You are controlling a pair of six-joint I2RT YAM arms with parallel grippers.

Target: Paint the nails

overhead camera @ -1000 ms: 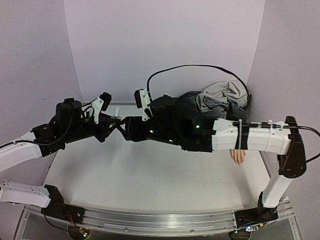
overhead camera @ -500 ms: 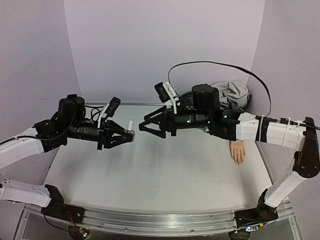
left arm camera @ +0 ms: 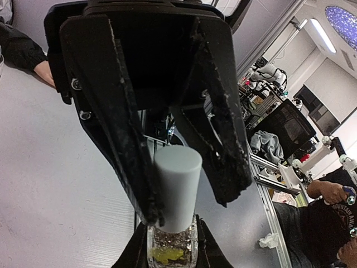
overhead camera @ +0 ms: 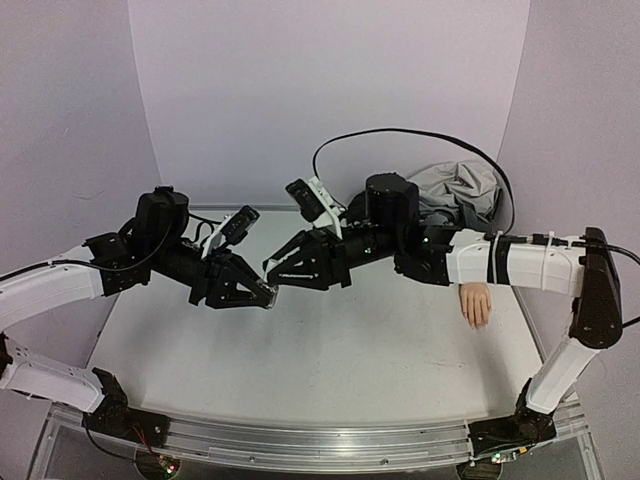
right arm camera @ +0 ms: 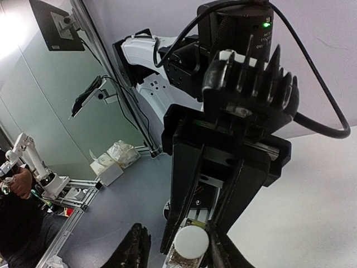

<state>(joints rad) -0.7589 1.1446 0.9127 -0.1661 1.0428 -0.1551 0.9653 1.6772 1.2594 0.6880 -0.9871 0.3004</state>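
My left gripper (overhead camera: 262, 293) is shut on a small clear bottle (left arm camera: 170, 245) with glitter and a yellow bit inside, held above the table's middle left. Its white cap (left arm camera: 177, 184) points at my right gripper (overhead camera: 273, 270). That gripper is open, with its two black fingers (left arm camera: 125, 139) on either side of the cap; one touches it and the other stands apart. In the right wrist view the cap (right arm camera: 191, 241) sits between my right gripper's (right arm camera: 178, 251) fingertips. The pale mannequin hand (overhead camera: 476, 303) with its tiny nails lies palm down at the far right, away from both grippers.
The hand's dark grey sleeve and a crumpled grey jacket (overhead camera: 455, 192) lie at the back right. The hand and sleeve also show in the left wrist view (left arm camera: 43, 71). The right arm (overhead camera: 510, 262) stretches across the table above the hand. A metal rail (overhead camera: 330, 445) runs along the near edge.
Both grippers have dropped lower and come together. The right gripper, which stood apart from the bottle half a second ago, now has its fingers around the cap.
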